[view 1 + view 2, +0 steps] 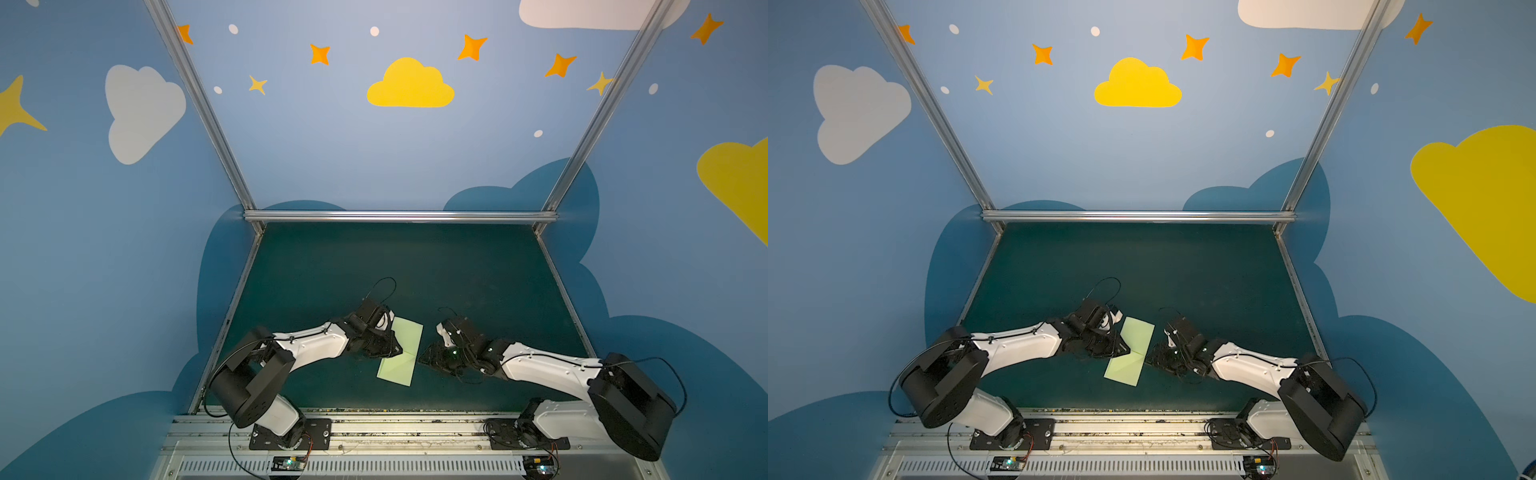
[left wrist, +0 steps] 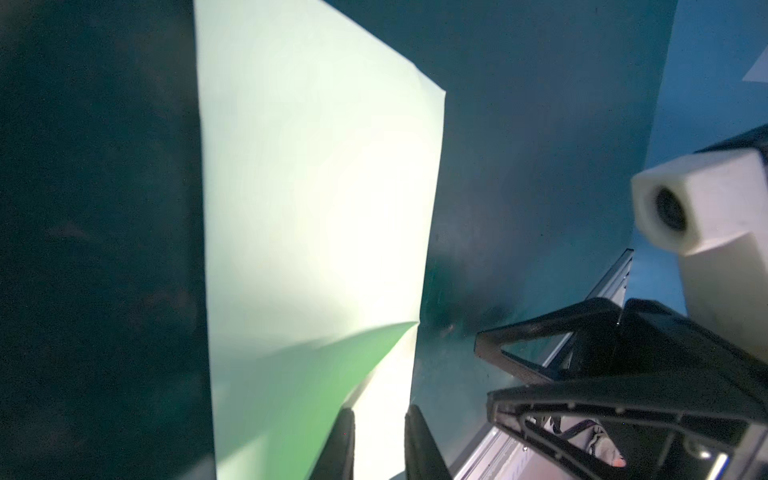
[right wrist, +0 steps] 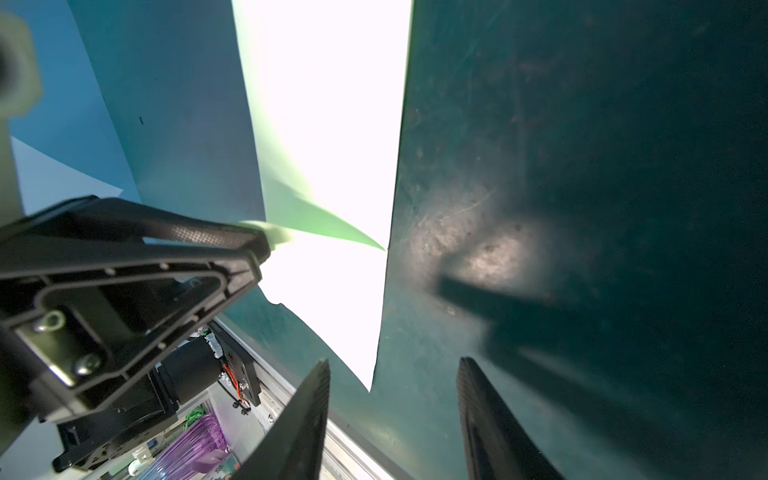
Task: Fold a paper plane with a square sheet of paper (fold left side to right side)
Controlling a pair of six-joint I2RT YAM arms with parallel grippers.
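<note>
The sheet of paper [image 1: 410, 337] [image 1: 1138, 336] is pale green and lies on the dark green mat as a long, slanted rectangle with a crease across its middle. My left gripper [image 1: 398, 352] [image 1: 1127, 351] sits at the paper's left edge. In the left wrist view its fingertips [image 2: 380, 413] stand a narrow gap apart, with bright paper [image 2: 311, 208] between them and a shaded raised flap beside one finger. My right gripper [image 1: 422, 360] [image 1: 1147, 361] is just off the paper's right edge. It is open [image 3: 395, 365] and empty over bare mat, with the paper's near corner [image 3: 368, 374] close by.
The green mat [image 1: 436, 270] stretches far behind both arms. Aluminium rails [image 1: 399, 216] border it at the back and sides, with blue painted walls beyond. A metal rail [image 1: 374, 428] carrying both arm bases runs along the front edge.
</note>
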